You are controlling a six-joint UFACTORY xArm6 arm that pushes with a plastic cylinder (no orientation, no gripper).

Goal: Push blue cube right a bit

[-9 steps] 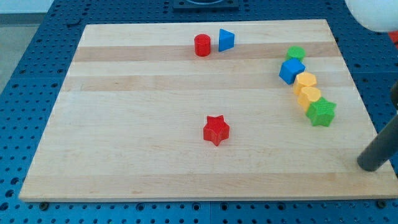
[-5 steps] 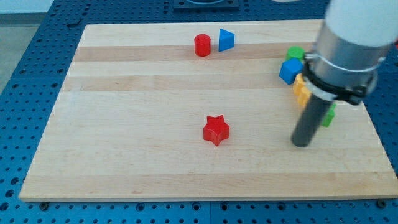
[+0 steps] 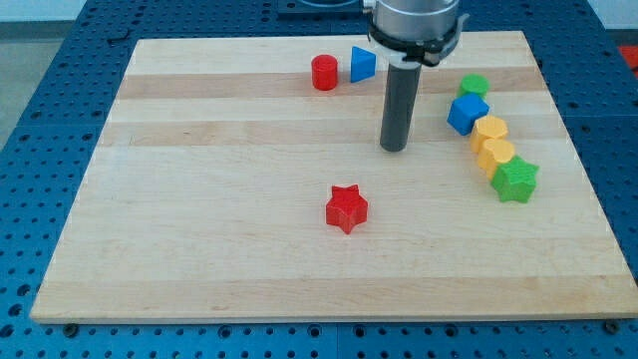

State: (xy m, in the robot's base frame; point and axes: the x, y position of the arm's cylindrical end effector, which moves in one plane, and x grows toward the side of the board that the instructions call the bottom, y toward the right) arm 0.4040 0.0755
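Note:
The blue cube (image 3: pixel 467 114) sits near the board's right side, touching a green block (image 3: pixel 475 86) above it and a yellow block (image 3: pixel 488 130) below right. My tip (image 3: pixel 394 148) rests on the board to the left of the blue cube and slightly lower, a clear gap apart from it. The rod rises straight up from the tip to the arm at the view's top.
A second yellow block (image 3: pixel 496 153) and a green star (image 3: pixel 515 179) continue the chain down the right side. A red cylinder (image 3: pixel 324 73) and a blue triangle (image 3: pixel 363 65) sit at the top centre. A red star (image 3: pixel 346 208) lies below the tip. The wooden board (image 3: pixel 199 199) bears them all.
My tip has moved from the board's lower right edge up and to the left, ending left of the blue cube. No block has moved.

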